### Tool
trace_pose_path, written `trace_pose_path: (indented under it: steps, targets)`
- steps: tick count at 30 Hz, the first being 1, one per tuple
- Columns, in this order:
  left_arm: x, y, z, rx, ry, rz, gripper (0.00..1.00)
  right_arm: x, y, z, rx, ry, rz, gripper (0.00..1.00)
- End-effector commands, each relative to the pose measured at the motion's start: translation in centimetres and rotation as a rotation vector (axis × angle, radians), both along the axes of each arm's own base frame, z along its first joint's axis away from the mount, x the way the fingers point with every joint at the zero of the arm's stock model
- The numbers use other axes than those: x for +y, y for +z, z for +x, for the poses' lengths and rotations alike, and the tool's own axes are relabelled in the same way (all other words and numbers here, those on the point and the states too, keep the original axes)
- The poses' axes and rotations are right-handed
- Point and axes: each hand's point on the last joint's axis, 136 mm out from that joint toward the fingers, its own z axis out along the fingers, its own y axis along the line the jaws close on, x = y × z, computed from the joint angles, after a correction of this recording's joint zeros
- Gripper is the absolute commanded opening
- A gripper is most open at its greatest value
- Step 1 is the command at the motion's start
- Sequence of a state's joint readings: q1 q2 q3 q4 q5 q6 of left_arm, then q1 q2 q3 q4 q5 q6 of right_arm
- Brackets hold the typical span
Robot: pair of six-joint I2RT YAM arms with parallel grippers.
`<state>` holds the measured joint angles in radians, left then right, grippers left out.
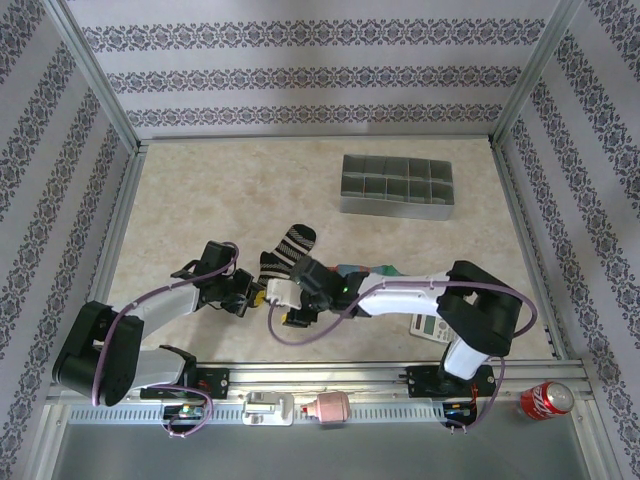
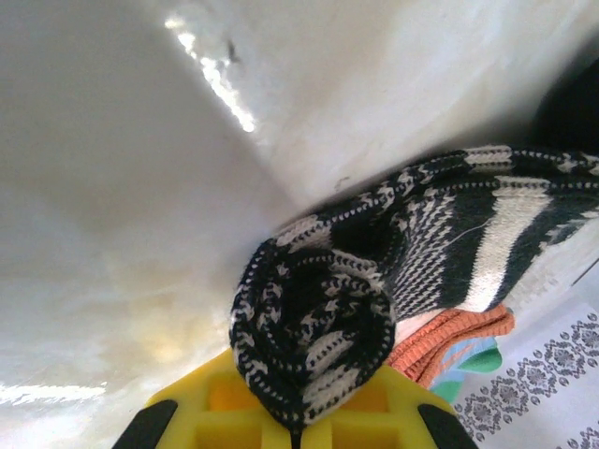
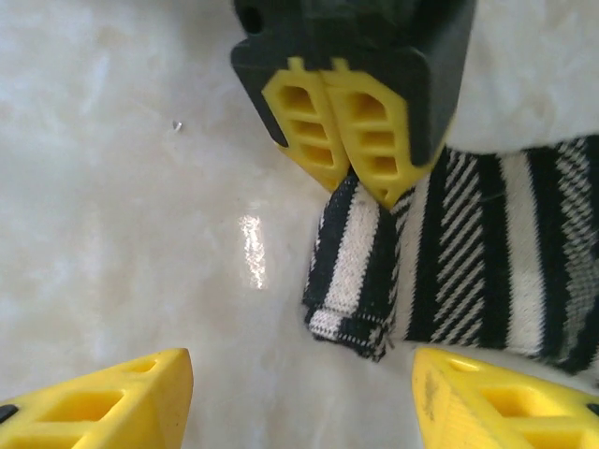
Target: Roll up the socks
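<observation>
The black sock with beige stripes (image 1: 290,246) lies left of the table's middle, its near end folded into a small roll (image 2: 314,327). My left gripper (image 1: 258,295) (image 2: 298,423) is shut on that rolled end, and its yellow fingers (image 3: 360,140) pinch the fabric. The blue-teal sock (image 1: 365,270) lies beside it, partly under my right arm, and its orange cuff (image 2: 459,339) peeks out beneath the striped sock (image 3: 468,267). My right gripper (image 1: 291,306) (image 3: 304,398) faces the left one and stands open. Nothing is between its fingers, and the sock's folded corner lies just ahead of them.
A grey compartment tray (image 1: 395,186) stands at the back right. A grey calculator (image 1: 432,327) lies near the right arm's base. A red can (image 1: 545,400) sits off the table's front right corner. Metal rails and patterned walls border the table.
</observation>
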<state>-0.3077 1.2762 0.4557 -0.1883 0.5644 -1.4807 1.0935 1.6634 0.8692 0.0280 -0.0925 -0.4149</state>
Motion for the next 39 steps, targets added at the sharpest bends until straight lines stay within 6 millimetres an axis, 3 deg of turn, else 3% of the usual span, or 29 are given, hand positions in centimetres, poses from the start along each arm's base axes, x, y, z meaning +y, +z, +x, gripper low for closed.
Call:
trace_pose_path:
  steps: [1,6,10,18,24,28,39]
  targets:
    - [1.7,-1.9,-2.7,0.135,0.014,0.097,0.0,-0.3,-0.5,2.5,-0.303,-0.001,-0.125,0.62]
    - [1.6,-1.9,-2.6,0.135,0.01,0.095,0.0,2.1,-1.2,3.2,-0.424,0.022,-0.174,0.59]
    - [1.5,-2.0,-2.6,0.136,0.008,0.093,0.0,3.5,-1.9,3.3,-0.419,0.04,-0.178,0.52]
    - [1.5,-1.7,-2.1,0.115,0.011,0.083,0.0,2.8,-4.2,2.8,-0.32,0.03,-0.213,0.01]
    - [2.5,0.3,-0.4,0.018,0.067,0.052,0.38,1.1,-5.7,1.6,-0.046,-0.006,-0.201,0.0]
    - [3.2,1.5,0.5,-0.028,0.106,0.014,0.55,0.3,-7.1,0.5,0.151,-0.019,-0.194,0.0]
    - [2.8,2.7,1.4,-0.125,0.104,-0.06,0.53,0.3,-8.0,1.0,0.544,-0.13,-0.118,0.0]
